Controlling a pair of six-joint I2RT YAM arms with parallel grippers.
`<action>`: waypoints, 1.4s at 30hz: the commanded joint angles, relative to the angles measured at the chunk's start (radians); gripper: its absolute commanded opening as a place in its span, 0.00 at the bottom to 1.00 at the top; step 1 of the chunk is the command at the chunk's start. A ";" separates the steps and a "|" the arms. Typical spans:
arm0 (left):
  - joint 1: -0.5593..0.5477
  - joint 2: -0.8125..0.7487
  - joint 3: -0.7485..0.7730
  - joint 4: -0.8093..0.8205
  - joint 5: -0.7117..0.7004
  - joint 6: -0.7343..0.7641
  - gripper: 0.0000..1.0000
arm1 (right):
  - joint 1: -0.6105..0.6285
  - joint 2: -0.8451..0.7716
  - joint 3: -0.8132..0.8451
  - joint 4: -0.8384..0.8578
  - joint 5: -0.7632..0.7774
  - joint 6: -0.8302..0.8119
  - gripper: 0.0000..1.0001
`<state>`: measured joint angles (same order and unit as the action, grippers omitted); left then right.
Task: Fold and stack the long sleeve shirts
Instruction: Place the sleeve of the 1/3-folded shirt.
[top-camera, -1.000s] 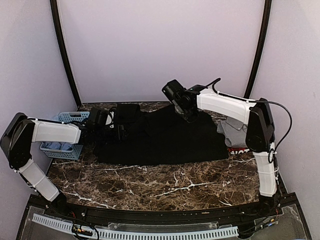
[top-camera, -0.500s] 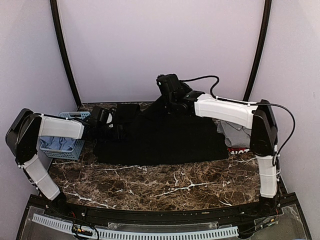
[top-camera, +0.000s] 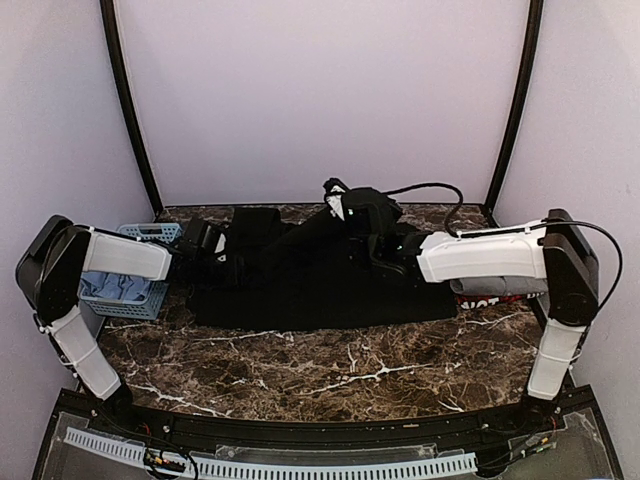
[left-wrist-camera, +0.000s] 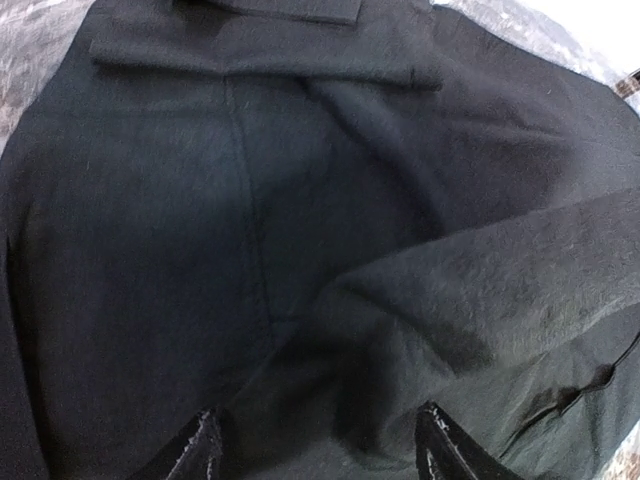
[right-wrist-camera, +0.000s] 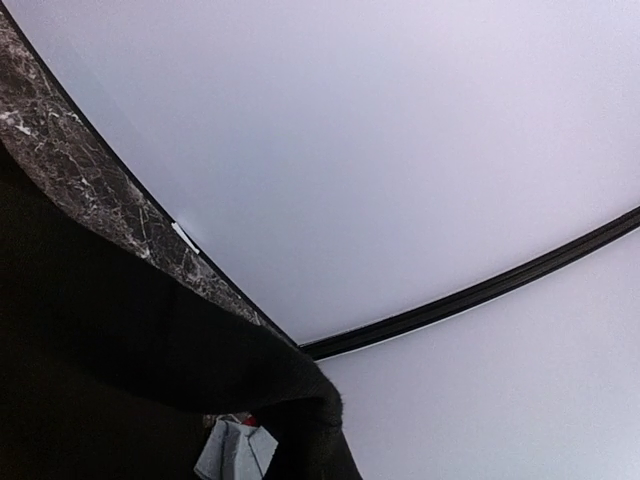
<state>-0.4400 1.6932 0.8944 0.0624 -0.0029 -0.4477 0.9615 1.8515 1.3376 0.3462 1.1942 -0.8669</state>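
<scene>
The large black shirt (top-camera: 320, 285) lies spread across the middle of the marble table. My right gripper (top-camera: 350, 205) is shut on its far edge and holds that edge up above the shirt's middle, so the cloth tents down to the table. In the right wrist view the lifted black cloth (right-wrist-camera: 200, 360) drapes over my jaws and hides them. My left gripper (top-camera: 222, 255) is low over the shirt's left part. In the left wrist view it (left-wrist-camera: 320, 455) is open, with rumpled black cloth (left-wrist-camera: 300, 250) between the fingertips. The grey shirt (top-camera: 470, 288) and the red-edged shirt (top-camera: 492, 298) lie at the right, mostly under my right forearm.
The light-blue lattice basket (top-camera: 140, 235) holding pale blue cloth stands at the far left, beside my left arm. Bare marble (top-camera: 330, 370) runs along the front of the table. Curved black frame posts (top-camera: 128, 110) and pale walls close the back and sides.
My right gripper has risen near the back centre, lifting the black shirt's far edge; its forearm has dropped low over the grey shirt. The left gripper has barely moved.
</scene>
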 joint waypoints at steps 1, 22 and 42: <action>0.009 -0.067 -0.058 -0.015 0.020 0.015 0.65 | 0.061 -0.066 -0.121 -0.017 0.034 0.165 0.00; 0.009 -0.320 -0.184 0.003 0.166 0.013 0.68 | 0.225 0.073 -0.165 -0.864 -0.021 1.063 0.00; 0.010 -0.286 -0.090 -0.053 0.141 0.038 0.69 | 0.082 -0.202 -0.245 -0.578 -0.942 1.033 0.85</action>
<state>-0.4347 1.4101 0.7811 0.0414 0.1421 -0.4232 1.1065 1.6924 1.0664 -0.3523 0.4984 0.1192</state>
